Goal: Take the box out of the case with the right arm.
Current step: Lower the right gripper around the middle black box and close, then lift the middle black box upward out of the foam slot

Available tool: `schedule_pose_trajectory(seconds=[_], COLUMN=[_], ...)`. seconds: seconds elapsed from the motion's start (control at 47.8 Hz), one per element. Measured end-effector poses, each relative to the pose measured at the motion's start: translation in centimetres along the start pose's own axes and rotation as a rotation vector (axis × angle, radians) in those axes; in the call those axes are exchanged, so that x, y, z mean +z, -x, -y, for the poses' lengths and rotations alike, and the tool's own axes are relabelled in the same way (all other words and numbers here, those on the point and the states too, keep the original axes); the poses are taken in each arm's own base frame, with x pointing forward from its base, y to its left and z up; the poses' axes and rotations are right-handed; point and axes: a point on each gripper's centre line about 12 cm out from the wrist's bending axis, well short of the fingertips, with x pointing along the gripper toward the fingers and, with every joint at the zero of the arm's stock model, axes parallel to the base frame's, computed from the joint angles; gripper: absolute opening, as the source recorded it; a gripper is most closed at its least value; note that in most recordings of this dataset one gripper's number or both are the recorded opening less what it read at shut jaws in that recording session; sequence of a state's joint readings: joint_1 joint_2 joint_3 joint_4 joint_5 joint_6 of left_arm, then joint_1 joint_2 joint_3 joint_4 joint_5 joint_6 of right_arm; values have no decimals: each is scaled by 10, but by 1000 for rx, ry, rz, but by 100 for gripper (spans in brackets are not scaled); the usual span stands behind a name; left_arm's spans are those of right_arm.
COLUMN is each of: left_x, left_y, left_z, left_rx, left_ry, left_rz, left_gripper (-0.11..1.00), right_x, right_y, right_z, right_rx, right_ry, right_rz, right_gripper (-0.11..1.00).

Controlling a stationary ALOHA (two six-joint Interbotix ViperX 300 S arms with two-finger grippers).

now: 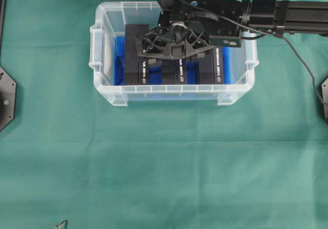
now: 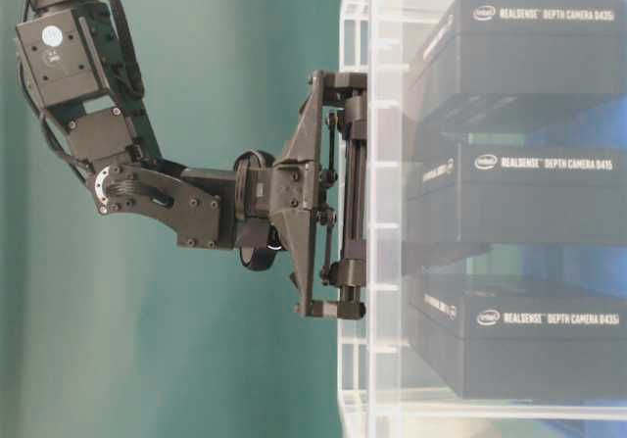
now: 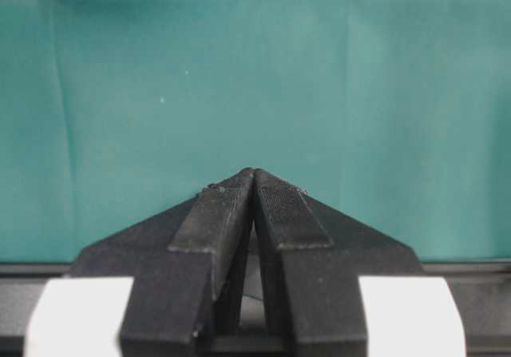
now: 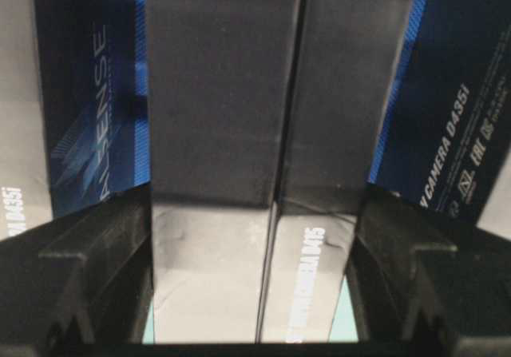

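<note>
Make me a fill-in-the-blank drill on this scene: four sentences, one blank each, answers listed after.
1. The black boxes stand inside a clear plastic ____.
2. The right gripper has reached down into the case, its fingers on either side of a ____.
3. The cloth covering the table is ____.
4. The left gripper hangs over bare cloth with its fingertips pressed ____.

Missing words: case; box; green; together

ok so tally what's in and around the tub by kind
black boxes: 3 clearly labelled (a fourth may hide under the right gripper)
clear case: 1
blue sheet: 1
grippers, counting the left gripper: 2
total: 7
</note>
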State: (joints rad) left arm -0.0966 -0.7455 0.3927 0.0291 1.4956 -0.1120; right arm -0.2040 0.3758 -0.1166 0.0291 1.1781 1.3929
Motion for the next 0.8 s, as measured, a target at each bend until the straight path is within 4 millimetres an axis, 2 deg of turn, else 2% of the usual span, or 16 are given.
schedule_pose_trajectory(seconds=[0.461,0.586,0.796], left_x=[0,0,0], left_y=[0,0,0], left_z=[0,0,0], left_rx=[2,2,2], left_ry=[0,1,1], left_rz=[-1,0,0], left_gripper=[0,0,0], right_x=[-1,-1,2], right_y=[5,17,54], right_z=[2,-1,-11], right_rx=[-35,-52,-51], right_ry=[-3,3,3], right_rz=[-7,-7,12], right_gripper=[65,65,65])
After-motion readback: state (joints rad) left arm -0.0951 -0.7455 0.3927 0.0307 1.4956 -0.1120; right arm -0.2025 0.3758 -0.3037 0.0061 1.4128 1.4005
